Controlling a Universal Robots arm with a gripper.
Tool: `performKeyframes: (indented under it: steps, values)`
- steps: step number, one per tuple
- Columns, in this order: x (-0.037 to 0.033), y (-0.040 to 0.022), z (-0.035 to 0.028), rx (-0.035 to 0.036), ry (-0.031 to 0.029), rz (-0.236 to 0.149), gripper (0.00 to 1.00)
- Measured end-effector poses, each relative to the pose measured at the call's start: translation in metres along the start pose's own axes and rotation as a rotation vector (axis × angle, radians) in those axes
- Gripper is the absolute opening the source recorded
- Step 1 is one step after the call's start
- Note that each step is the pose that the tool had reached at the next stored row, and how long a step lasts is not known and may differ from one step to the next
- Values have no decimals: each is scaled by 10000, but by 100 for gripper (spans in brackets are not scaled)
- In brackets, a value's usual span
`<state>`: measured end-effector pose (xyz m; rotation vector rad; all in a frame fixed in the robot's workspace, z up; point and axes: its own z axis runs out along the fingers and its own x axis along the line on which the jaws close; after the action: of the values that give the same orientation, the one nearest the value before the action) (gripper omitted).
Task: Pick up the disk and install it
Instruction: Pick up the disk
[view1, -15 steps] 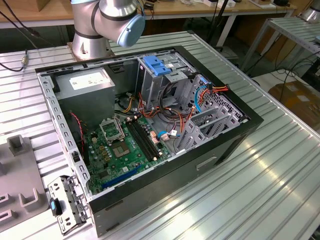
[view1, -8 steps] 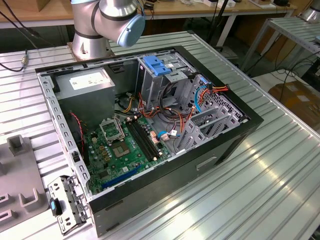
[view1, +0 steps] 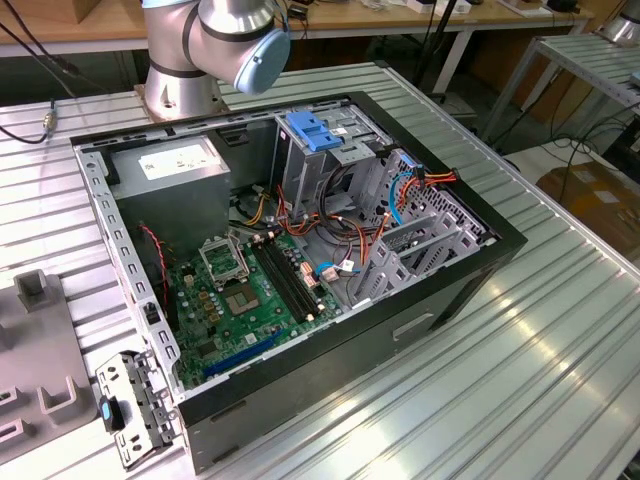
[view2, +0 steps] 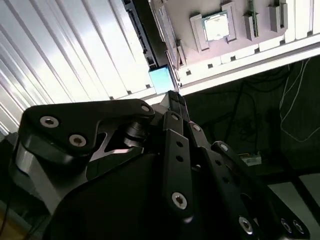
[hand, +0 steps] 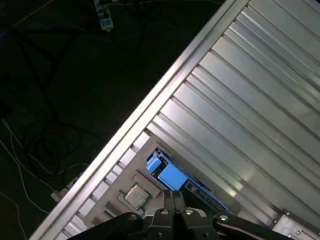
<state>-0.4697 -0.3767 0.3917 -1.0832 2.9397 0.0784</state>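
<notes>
First wrist view: gripper tips pressed together, with the disk beyond them

In both wrist views we see the black gripper (hand: 173, 195) (view2: 175, 100) with its two fingers pressed together and nothing between them. Beyond the tips in the image is the disk (hand: 170, 175) (view2: 161, 80), seen edge-on: a bright blue plastic end faces us and a long dark edge runs away from it. We cannot tell whether the tips touch it. The disk sits along the side of a grey tray (view2: 235, 52), where the tray meets the ribbed metal table (hand: 260, 100), close to the table's edge. A square silver processor chip (hand: 136, 196) (view2: 216, 26) rests in a pocket of the tray near the disk. In the exterior view, the open computer case (view1: 330, 375) lies on the table with its green motherboard (view1: 240, 290) exposed, and the robot arm (view1: 230, 40) rises behind it. A grey power-supply box (view1: 175, 165) sits inside the case toward the exterior view's left.
</notes>
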Motion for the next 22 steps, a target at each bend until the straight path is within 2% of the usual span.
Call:
performKeyframes:
  steps: [1, 5, 7, 9, 11, 16, 17, 19, 21, 22]
  values:
    - [0, 0, 0, -9, 15, -326, 11]
    - [0, 0, 1, -25, 45, -1012, 11]
    - [0, 0, 2, -39, 72, -1604, 11]
    - [0, 0, 2, -49, 91, -2022, 11]
    - [0, 0, 3, -65, 125, -2746, 11]
    - [0, -1, 4, -86, 175, -3780, 11]
    - [0, 0, 4, -93, 193, -4129, 11]
    - [0, 0, 4, -99, 211, -4491, 11]
    - [0, 0, 5, -104, 253, -5126, 11]
    - [0, -1, 5, -105, 266, -5299, 11]
